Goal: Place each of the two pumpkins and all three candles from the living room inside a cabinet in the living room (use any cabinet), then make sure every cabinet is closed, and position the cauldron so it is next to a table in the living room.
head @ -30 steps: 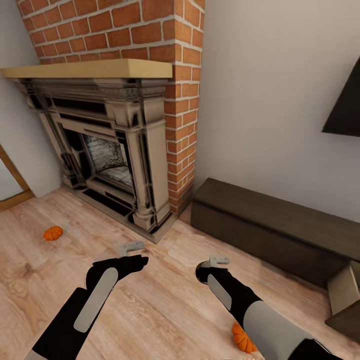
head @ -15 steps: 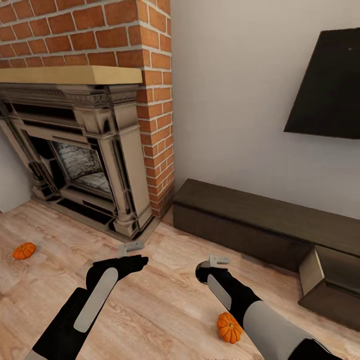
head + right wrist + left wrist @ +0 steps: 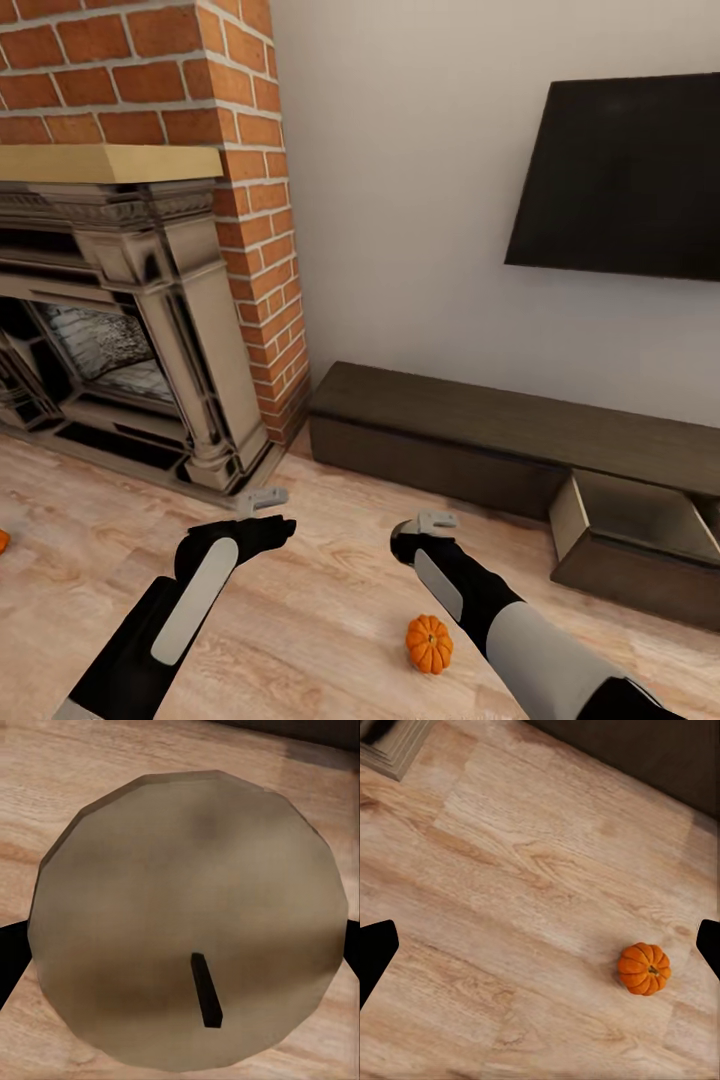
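Wall [image 3: 420, 200] pale, plain; brick chimney [image 3: 150, 80] w/ dark fireplace [image 3: 110, 340] under a light wood mantel [image 3: 100, 162], cut off at the frame edge. Black TV [image 3: 630, 175] on the wall, its right side cut off; no brand or writing legible anywhere. Wood floor [image 3: 300, 620] fills the lower part.

Cabinet [image 3: 450, 430] runs low along the wall below the TV, dark brown; one drawer [image 3: 630, 540] toward its right end is pulled out, pale inside, contents not visible from this angle.

Both arms reach fwd over the floor. Left gripper [image 3: 262, 497]: fingers seen as black tips at the edges of the left wrist view, wide apart, nothing between them. Right gripper [image 3: 436, 520]: the right wrist view has a round tan disc w/ a short dark wick — looks like a candle [image 3: 191, 915] top — spanning between the finger tips; can't tell for sure if it's clamped.

Pumpkin [image 3: 429, 644] sits on the floor just beside the right forearm, well short of the cabinet. Second orange sliver [image 3: 3, 541] at the far left edge, mostly cut off, too little to ID.
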You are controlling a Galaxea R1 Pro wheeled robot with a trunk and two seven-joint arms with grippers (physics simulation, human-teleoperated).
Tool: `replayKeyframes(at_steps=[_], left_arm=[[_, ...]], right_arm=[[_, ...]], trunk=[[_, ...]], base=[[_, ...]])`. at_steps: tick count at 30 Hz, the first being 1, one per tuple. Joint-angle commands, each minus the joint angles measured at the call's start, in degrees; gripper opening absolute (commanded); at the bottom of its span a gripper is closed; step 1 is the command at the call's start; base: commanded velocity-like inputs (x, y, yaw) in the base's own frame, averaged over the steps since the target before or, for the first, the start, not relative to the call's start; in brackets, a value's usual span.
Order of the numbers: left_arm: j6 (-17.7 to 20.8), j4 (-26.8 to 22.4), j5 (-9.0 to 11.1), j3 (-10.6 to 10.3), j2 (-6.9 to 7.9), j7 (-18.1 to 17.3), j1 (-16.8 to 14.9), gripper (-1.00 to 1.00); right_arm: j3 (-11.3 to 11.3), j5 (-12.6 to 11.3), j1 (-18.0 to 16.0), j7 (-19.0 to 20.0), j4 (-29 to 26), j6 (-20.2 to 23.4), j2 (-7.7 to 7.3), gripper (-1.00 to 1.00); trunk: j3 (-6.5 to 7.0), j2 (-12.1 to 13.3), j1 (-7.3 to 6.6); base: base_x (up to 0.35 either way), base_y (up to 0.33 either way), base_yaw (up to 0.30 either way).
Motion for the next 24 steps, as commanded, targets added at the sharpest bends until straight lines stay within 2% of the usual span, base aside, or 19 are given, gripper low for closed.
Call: replayKeyframes(at_steps=[1,5,12,15,17,20,24], left_arm=[[0.07,0.05,0.58,-0.12,0.06,0.6,-0.03,1.0],[0.06,0.25,0.58,0.06,0.12,0.58,-0.08,1.0],[0.11,1.02,0.58,0.38,0.22,0.6,-0.11,1.0],[0.11,1.87,0.58,0.35,0.23,0.6,-0.11,1.0],[0.11,3.37,0.58,0.3,0.23,0.55,-0.19,1.0],[0.11,8.61,0.43,0.26,0.18,0.37,-0.42,1.0],[0.04,11.55,0.46,0.38,0.42,0.35,-0.46,1.0]], right_arm=[[0.95,-0.51,-0.07,-0.46,-0.05,0.02,-0.06,-1.0],[2.34,-0.51,-0.07,-0.41,0.01,-0.11,-0.09,-1.0],[2.34,-0.72,-0.07,-0.46,0.2,-0.17,-0.15,-1.0],[2.17,-1.24,-0.07,-0.41,0.29,-1.96,-0.21,-1.0],[2.05,-1.43,-0.07,-0.56,0.23,-3.03,-0.33,-1.0],[1.98,-1.52,0.13,-0.84,0.15,-4.09,-0.38,-1.0],[1.89,-1.8,2.8,-1.06,0.45,-6.51,-0.56,-1.0]], trunk=[[0.13,0.38,-0.23],[0.85,1.99,-1.11],[2.12,4.8,-2.64],[2.72,6.0,-3.3],[3.14,6.8,-3.74],[3.79,8.0,-4.4],[4.69,9.61,-5.28]], base=[[0.0,0.0,-0.279],[0.0,0.0,-0.278],[0.0,0.0,-0.278],[0.0,0.0,-0.275],[0.0,0.0,-0.27],[0.0,0.0,-0.261],[0.0,0.0,-0.252]])
